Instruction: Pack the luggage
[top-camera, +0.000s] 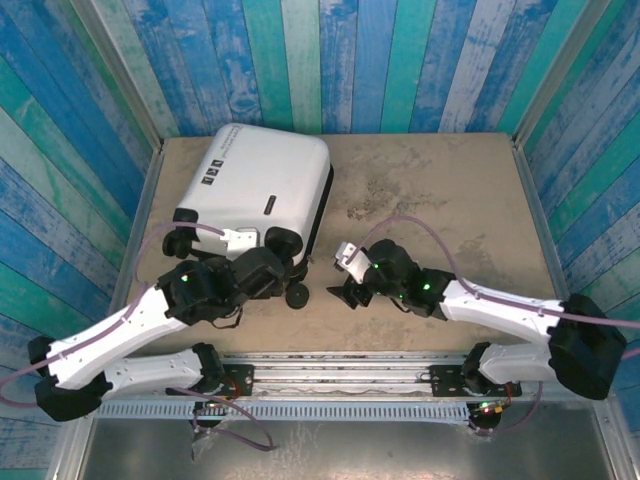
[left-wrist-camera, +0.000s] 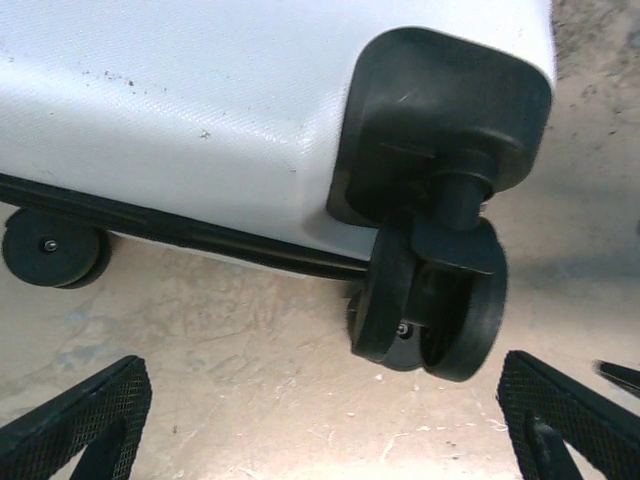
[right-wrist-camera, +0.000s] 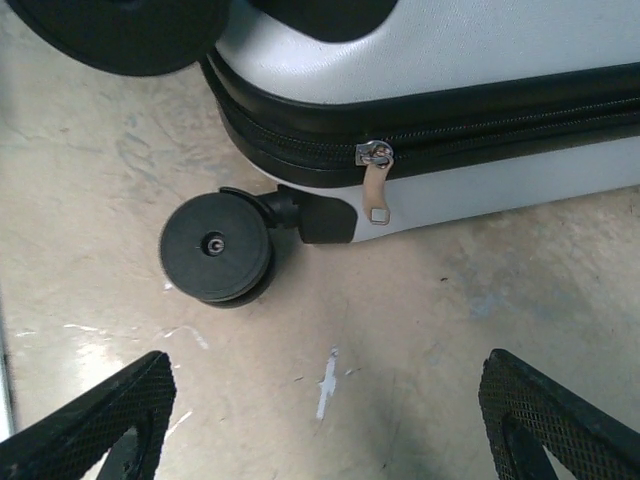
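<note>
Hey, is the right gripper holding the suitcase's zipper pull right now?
No, the right gripper hangs open over bare table, short of the zipper pull on the luggage.

Nothing here can actually be read. The white suitcase (top-camera: 262, 170) has a few small black labels (top-camera: 212, 172) on its top shell, but their print is too tiny to make out.

The tan table (top-camera: 450, 170) is worn and mottled, with a dark stain (top-camera: 385, 188) near its middle, toward the far edge. A short white scuff (right-wrist-camera: 325, 385) marks its surface. Plank walls (top-camera: 350, 60) painted in blue, teal and white stripes enclose it on three sides.
</note>
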